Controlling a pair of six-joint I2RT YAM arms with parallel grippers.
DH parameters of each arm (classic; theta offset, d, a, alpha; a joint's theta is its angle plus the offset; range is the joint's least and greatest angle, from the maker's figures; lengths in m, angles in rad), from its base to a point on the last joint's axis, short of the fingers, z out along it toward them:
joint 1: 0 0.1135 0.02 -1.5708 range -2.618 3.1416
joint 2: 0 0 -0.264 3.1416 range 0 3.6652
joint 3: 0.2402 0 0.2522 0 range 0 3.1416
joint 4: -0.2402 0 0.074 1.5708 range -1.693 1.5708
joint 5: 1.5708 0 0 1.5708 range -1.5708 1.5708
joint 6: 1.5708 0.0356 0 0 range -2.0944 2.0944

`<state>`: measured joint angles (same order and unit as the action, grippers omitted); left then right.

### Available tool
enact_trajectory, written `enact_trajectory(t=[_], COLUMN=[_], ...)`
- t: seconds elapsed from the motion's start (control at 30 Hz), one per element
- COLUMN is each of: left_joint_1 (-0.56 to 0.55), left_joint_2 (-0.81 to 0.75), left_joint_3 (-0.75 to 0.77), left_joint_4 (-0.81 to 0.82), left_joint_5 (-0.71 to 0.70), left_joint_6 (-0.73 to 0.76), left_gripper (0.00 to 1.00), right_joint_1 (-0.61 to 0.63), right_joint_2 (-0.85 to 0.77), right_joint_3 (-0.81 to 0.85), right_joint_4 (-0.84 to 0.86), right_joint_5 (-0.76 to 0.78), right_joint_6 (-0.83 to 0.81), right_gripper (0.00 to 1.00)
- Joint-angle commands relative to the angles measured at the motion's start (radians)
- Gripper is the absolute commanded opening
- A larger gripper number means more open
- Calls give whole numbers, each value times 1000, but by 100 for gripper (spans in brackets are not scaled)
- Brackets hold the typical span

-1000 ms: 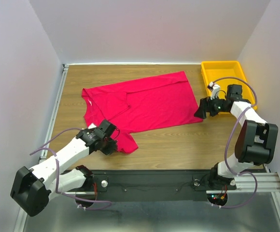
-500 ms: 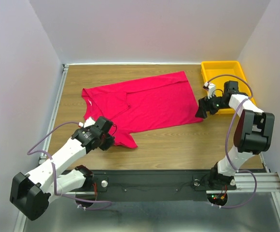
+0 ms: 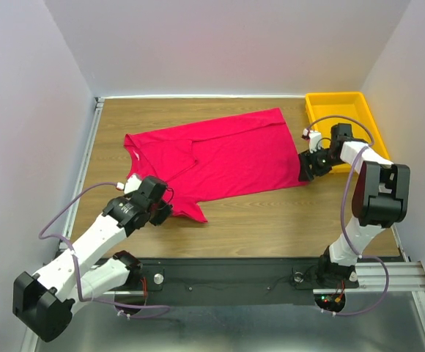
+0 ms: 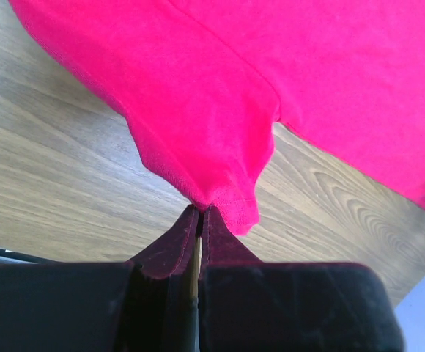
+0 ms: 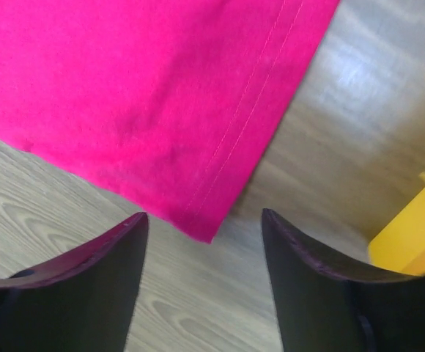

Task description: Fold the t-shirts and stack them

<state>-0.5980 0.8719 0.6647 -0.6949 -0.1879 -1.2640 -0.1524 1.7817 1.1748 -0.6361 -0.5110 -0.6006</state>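
On wooden table [image 3: 271,213]: 1 crimson t-shirt [image 3: 227,158] spread flat, slightly skewed, mid-table. Yellow tray [image 3: 341,110] in far right corner, near shirt. Left gripper [image 4: 200,210] pinched tight on near sleeve hem. Right gripper [image 5: 204,214]: 2 jaws apart, straddling shirt's hem corner, gripping nothing.

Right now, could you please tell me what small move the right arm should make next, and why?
Probably close the right tool on the hem corner of the t-shirt: its jaws stand open astride that corner, gripping nothing, while the left tool pinches a sleeve.
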Motion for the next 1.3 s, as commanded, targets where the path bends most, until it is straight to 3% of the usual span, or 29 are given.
enact_trajectory(t=[0.0,0.2,0.33,0.37,0.43,0.8,1.03,1.27], left_joint_1=[9,12,15,15,17,21,47,159], left_joint_2=[-22,-34,-36,-39,-42,-82,-99,-86], left_joint_3=[19,10,9,12,21,75,104,162], left_joint_4=[18,32,41,41,47,32,34,51], left_joint_5=[-21,-21,-22,-25,-31,-84,-94,-87], left_joint_6=[14,15,18,20,32,57,81,159], left_gripper=[0,0,0,0,0,0,0,0], right_joint_1=[20,53,62,60,60,60,59,60], right_joint_2=[-7,-7,2,-4,-21,-151,-133,-120], right_joint_3=[-18,-63,-67,-66,-57,71,91,135], right_joint_4=[4,32,35,35,35,27,24,26], right_joint_5=[40,72,26,17,-9,-132,-106,-47], right_joint_6=[47,84,119,136,148,291,297,301], right_gripper=[67,54,31,14,1,1,1,1])
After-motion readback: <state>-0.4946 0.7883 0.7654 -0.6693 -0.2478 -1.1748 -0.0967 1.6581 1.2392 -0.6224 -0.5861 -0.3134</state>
